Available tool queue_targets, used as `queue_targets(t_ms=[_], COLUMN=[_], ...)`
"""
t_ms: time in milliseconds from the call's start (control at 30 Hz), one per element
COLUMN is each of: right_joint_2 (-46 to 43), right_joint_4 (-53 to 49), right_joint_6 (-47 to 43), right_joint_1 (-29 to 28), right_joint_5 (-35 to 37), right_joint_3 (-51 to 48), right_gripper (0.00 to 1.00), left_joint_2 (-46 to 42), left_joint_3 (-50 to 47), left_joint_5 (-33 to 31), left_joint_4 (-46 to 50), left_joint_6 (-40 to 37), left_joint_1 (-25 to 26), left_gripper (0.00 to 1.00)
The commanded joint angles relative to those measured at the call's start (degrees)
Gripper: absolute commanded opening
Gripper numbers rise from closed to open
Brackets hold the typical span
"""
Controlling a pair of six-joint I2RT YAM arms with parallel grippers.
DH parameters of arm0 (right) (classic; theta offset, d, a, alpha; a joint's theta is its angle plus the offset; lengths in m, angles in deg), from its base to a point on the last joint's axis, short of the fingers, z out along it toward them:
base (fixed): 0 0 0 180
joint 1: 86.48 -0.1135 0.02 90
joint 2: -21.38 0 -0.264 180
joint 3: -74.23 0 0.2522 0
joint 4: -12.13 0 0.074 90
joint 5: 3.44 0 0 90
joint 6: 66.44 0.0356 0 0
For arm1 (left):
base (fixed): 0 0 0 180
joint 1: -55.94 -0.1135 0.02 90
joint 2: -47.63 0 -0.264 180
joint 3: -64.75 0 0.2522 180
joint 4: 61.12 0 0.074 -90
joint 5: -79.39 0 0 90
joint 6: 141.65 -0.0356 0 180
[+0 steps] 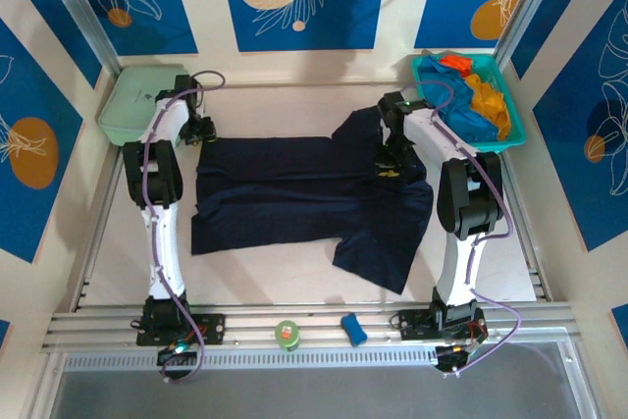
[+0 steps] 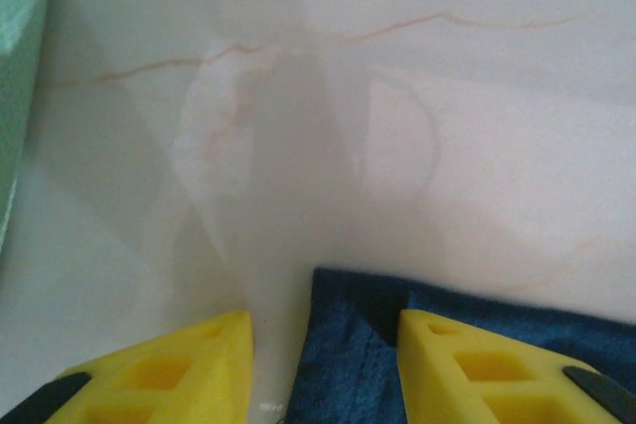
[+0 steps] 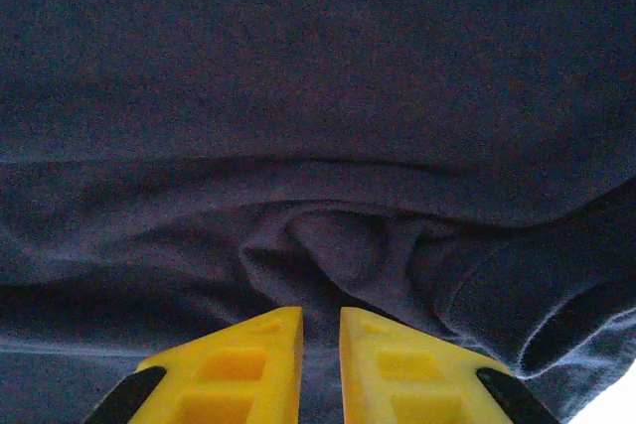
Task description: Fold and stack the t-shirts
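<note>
**Navy shirt (image 1: pixel 294 193) flat mid-table, one claw spread, one hovering**

Containers first. The basket (image 1: pixel 517 107) at the far right corner holds a bunched pile: blue shirt (image 1: pixel 461 113) drooping over the rim toward the right arm, orange shirt (image 1: pixel 489 100) beside it, red shirt (image 1: pixel 453 63) at the back. The box (image 1: pixel 126 110) sits at the far left corner, and we can't tell if anything is in it.

Hard to see: the left arm cuts off the box's right edge, and the right arm covers part of the navy shirt's right side. The right wrist view is nearly all dark cloth, with folds barely readable. A green roll (image 1: pixel 287 335) and a blue lump (image 1: pixel 353 329) on the near rail are too small to tell.

Arms: the left arm reaches forward with the elbow raised and the wrist turned in just beside the box. The left claw (image 2: pixel 323 330) is spread at the shirt's far left corner, with cloth under its right finger and the left finger over bare table (image 2: pixel 447 126). The right arm is folded at the elbow with the wrist tipped down. The right claw (image 3: pixel 320 320) is nearly pressed together, hovering over puckered navy cloth.
</note>
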Motion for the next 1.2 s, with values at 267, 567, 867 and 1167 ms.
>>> queue_targets(t_ms=[267, 567, 867, 1167], right_joint_2=[1.1, 7.8, 27.6, 41.9], right_joint_4=[-2.1, -1.0, -2.4, -7.0], right_joint_6=[0.3, -3.2, -8.0, -9.4], right_joint_1=[-2.1, 0.5, 5.7, 8.4], right_joint_5=[-1.8, -0.6, 1.4, 4.0], right_joint_3=[3.0, 14.1, 40.4, 59.5], right_gripper=[0.17, 0.29, 0.51, 0.60], left_joint_2=[2.5, -5.0, -11.4, -13.8], left_joint_3=[-1.1, -5.8, -9.2, -12.0], left_joint_5=[4.6, 4.9, 4.8, 4.6], left_joint_4=[0.6, -1.8, -3.2, -3.8], left_joint_6=[-3.3, -1.3, 0.6, 0.8], left_joint_1=[-0.2, 1.8, 4.2, 5.2], left_gripper=[0.13, 0.00, 0.00, 0.00])
